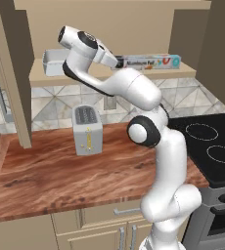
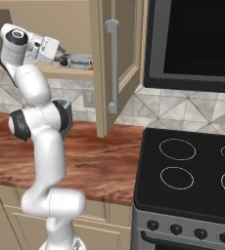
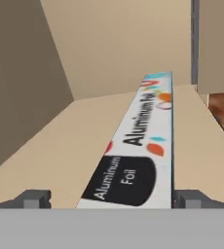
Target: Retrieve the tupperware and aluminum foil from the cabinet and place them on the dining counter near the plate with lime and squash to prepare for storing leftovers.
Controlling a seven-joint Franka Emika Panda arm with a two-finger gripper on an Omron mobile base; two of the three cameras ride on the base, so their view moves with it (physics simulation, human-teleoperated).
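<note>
The cabinet (image 2: pixel 126 49) stands with its door swung open. On its shelf lies the aluminum foil (image 1: pixel 151 62), a long carton with lettering on its side. The pale tupperware (image 1: pixel 51 62) sits at the shelf's left end. My gripper (image 1: pixel 118 62) is at the foil's near end, inside the cabinet. In the hand view the aluminum foil (image 3: pixel 143 126) runs away from me between the two fingertips (image 3: pixel 33 199). The right tip is close beside the carton and the left one stands well apart. The gripper (image 3: pixel 111 199) is open around the carton's end. From the left, the gripper (image 2: pixel 63 59) meets the foil (image 2: pixel 81 62).
A silver toaster (image 1: pixel 87 129) stands on the reddish-brown wood counter (image 1: pixel 46 176) below the shelf. A black stove (image 2: pixel 192 171) lies to the right, with a dark appliance above it. The open door's grey bar handle (image 2: pixel 112 66) hangs just right of my arm.
</note>
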